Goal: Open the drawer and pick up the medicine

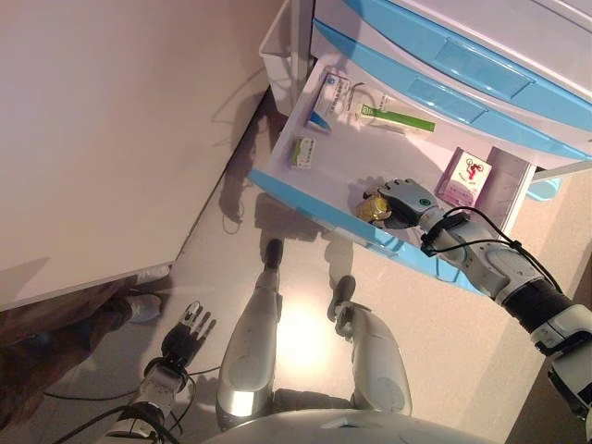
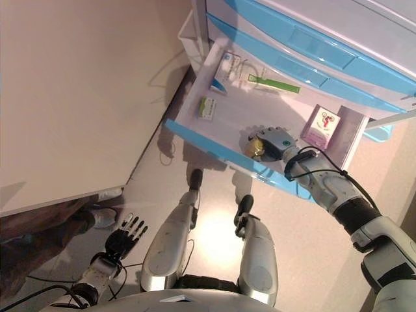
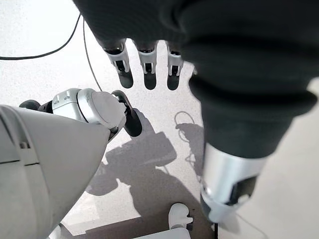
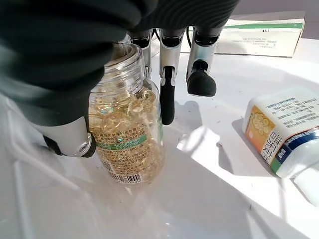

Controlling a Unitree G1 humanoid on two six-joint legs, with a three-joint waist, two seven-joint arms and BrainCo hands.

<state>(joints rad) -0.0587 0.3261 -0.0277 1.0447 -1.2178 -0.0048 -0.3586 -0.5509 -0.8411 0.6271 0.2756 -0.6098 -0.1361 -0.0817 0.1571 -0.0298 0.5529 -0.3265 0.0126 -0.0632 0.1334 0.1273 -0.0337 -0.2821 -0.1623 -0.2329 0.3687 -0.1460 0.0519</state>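
Note:
The light-blue-fronted drawer (image 1: pixel 298 192) stands pulled open. My right hand (image 1: pixel 404 202) reaches into it from the right, near its front edge. In the right wrist view its thumb and fingers (image 4: pixel 167 94) are curled round a clear medicine bottle (image 4: pixel 127 134) of golden capsules, which stands upright on the drawer floor. The bottle shows as a yellow spot (image 1: pixel 372 209) beside the hand. My left hand (image 1: pixel 188 333) hangs low at the left, open and empty, over the floor (image 3: pixel 149 114).
In the drawer lie a white-blue box (image 1: pixel 328 97), a long green-white box (image 1: pixel 398 117), a small green box (image 1: pixel 302 153), a pink box (image 1: pixel 465 178) and a white bottle (image 4: pixel 281 134). Closed blue drawers (image 1: pixel 444 55) sit above. A white tabletop (image 1: pixel 111 139) is on the left; a person's shoe (image 1: pixel 141 306) shows below it.

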